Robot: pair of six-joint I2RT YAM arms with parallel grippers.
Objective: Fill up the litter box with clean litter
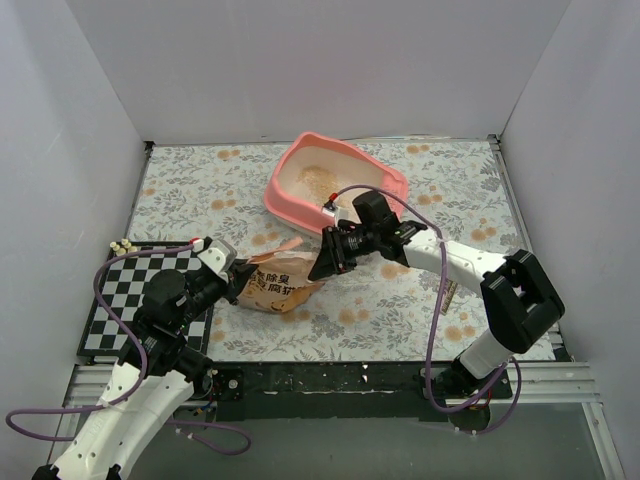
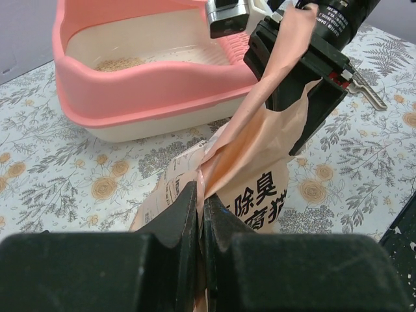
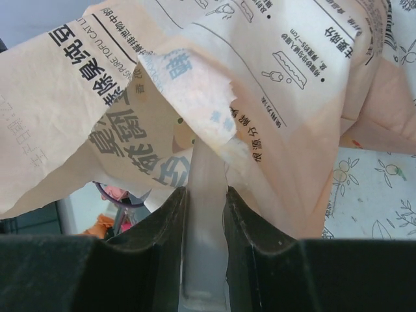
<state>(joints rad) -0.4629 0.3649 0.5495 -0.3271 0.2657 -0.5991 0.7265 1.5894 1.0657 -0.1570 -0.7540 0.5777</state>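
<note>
The pink litter box [image 1: 290, 205] stands at the back middle of the table, with a small patch of tan clean litter [image 1: 318, 180] on its cream base. It also shows in the left wrist view [image 2: 149, 84], with the litter [image 2: 120, 64] inside. An orange-tan litter bag [image 1: 280, 285] with dark characters lies crumpled in front of the box. My left gripper [image 1: 238, 275] is shut on the bag's left edge [image 2: 200, 195]. My right gripper [image 1: 325, 262] is shut on a pale, see-through handle that reaches into the bag's open mouth. The bag [image 3: 130, 97] fills the right wrist view.
A black-and-white checkered mat [image 1: 140, 290] lies at the front left, with small white pieces [image 1: 122, 245] at its far corner. A floral cloth [image 1: 450, 190] covers the table. White walls enclose three sides. A purple cable [image 1: 432, 300] loops along the right arm.
</note>
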